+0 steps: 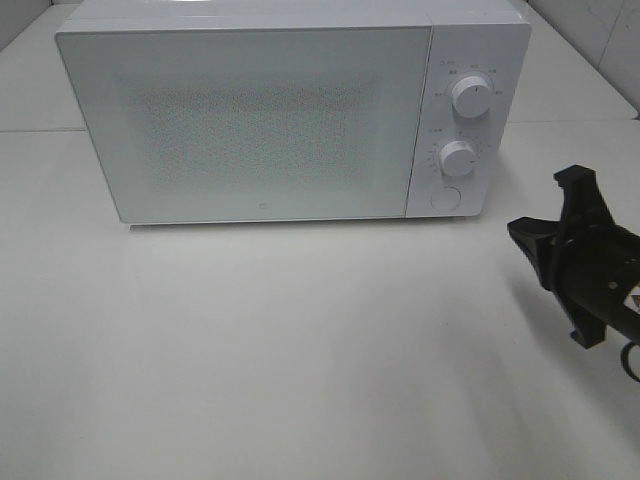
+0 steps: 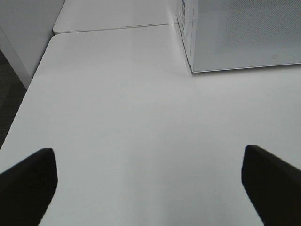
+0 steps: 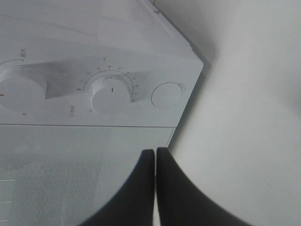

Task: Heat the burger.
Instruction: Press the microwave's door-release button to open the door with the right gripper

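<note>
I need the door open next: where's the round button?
High view: the button sits at the microwave's lower right corner, just under the lower dial, left of the shut right gripper.

Lighting: even, soft, from above; my views run pale and washed. Shadow: faint strip under the microwave (image 1: 240,120) front. Focus: my right fingertips (image 3: 136,188) blurred close up.

Three cameras, one white box-shaped microwave oven (image 1: 250,120) on a white tabletop (image 1: 300,360).
The high camera looks down on its front. The left wrist camera looks from well above across the table toward the door's distant corner. The right wrist camera sits close to a round white dial (image 3: 110,92). All share that front.
</note>
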Controlling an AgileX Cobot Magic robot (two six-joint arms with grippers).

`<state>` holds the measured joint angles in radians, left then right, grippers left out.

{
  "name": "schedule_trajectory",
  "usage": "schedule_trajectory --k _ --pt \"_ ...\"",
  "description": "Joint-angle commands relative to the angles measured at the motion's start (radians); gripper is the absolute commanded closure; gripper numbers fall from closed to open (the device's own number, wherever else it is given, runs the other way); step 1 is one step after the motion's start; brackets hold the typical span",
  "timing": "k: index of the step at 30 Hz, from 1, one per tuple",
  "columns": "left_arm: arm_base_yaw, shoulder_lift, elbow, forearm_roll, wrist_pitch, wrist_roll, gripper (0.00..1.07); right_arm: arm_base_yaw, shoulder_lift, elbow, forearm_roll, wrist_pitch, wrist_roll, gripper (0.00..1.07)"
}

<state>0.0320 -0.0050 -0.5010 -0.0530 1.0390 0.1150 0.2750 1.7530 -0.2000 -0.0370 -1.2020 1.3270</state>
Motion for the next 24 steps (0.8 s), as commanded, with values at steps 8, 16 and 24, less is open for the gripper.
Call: schedule_trajectory --k 8,16,24 --pt "0.003 -0.019 0.005 -0.009 -0.007 -0.006 0.07 0.073 0.191 -0.203 0.015 0.072 0.157 1.07" --pt "0.003 -0.019 0.005 -0.009 -0.007 -0.006 0.07 0.073 0.247 -0.313 0.030 0.166 0.162 1.07" --pt "0.003 -0.019 0.005 -0.009 -0.007 -0.006 0.07 0.070 0.284 -0.400 0.067 0.249 0.148 1.07"
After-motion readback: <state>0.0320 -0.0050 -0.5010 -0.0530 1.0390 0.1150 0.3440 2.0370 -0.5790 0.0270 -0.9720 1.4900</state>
